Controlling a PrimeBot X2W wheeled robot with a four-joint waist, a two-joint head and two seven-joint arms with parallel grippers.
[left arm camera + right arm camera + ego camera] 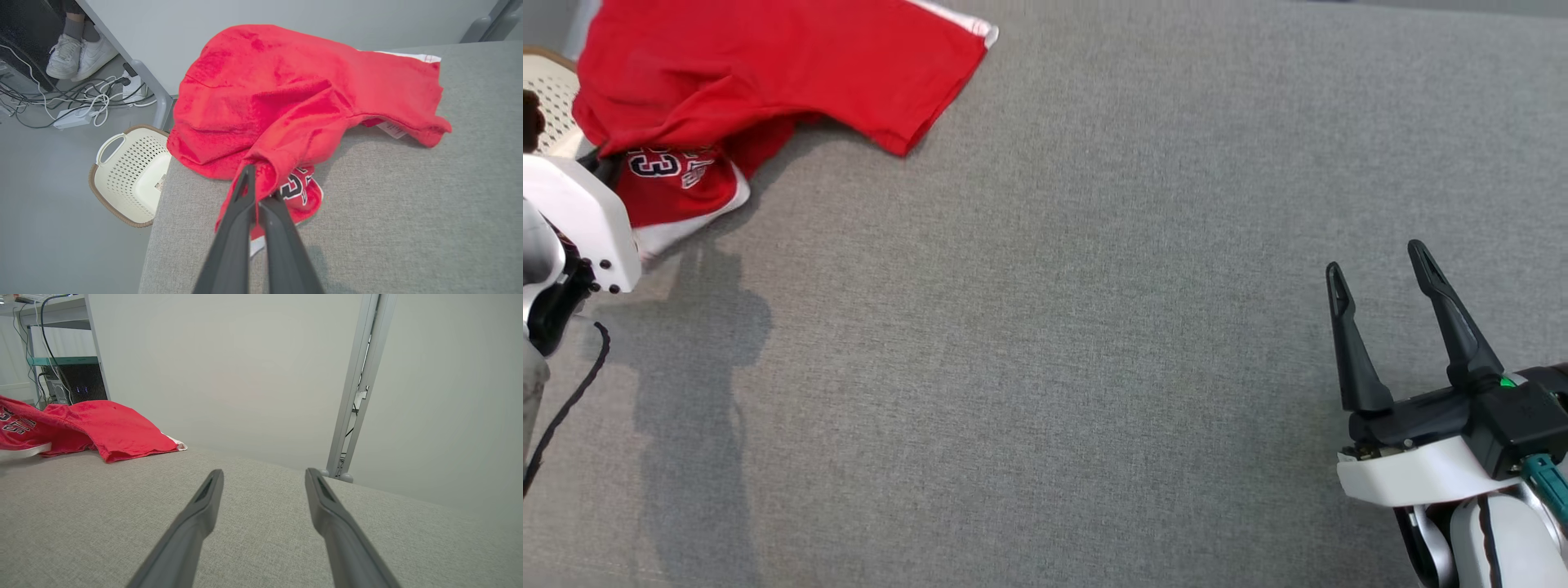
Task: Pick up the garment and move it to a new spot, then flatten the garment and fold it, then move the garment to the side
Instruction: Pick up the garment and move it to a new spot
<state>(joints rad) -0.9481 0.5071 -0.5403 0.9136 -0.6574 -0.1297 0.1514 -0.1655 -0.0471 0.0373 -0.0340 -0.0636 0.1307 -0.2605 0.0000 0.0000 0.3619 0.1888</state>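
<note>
The garment (768,73) is a red shirt with white trim and a printed number, bunched at the far left corner of the grey table (1094,327). In the left wrist view my left gripper (258,179) is shut on a fold of the garment (286,98), and the cloth rises in a peak to the fingertips. The head view has that arm's pale wrist (580,220) at the left edge, fingers hidden. My right gripper (1376,265) stands open at the lower right, far from the shirt. Between its fingers (204,502) lies bare table; the garment (102,428) is far left.
A cream perforated basket (130,175) stands on the floor beside the table's left corner, also glimpsed in the head view (551,98). A person's white shoes (77,57) and a tangle of cables (81,102) are on the floor beyond. A metal post (355,388) rises behind the table.
</note>
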